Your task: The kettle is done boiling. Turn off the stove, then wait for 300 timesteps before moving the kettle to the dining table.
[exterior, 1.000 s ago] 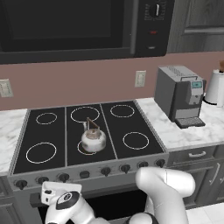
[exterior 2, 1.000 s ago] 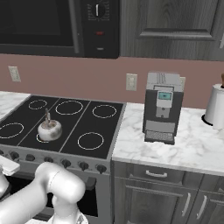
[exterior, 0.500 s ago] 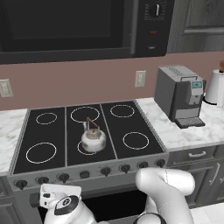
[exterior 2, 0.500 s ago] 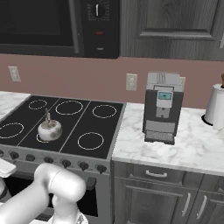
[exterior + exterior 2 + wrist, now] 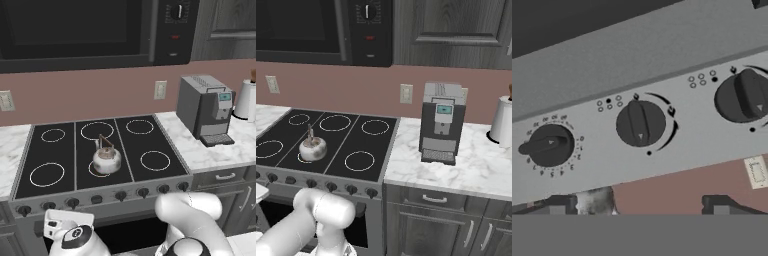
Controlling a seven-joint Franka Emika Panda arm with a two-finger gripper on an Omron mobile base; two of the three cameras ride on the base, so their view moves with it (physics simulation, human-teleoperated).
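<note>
While leaving the kettle (image 5: 106, 159) upright on the front middle ring of the stove (image 5: 150, 140), faces the grey knob panel first, since the burner must go off before any lifting. Looks along the gripper (image 5: 637, 207) at three dark knobs, with the middle knob (image 5: 640, 124) above the gap between the fingertips (image 5: 559, 205), probably the one meant. Holds jaws wide apart, nothing between, seemingly to take that knob. Hangs short of the panel, not touching. Calls for a straight approach, lest the left knob (image 5: 548, 145) get clipped.
</note>
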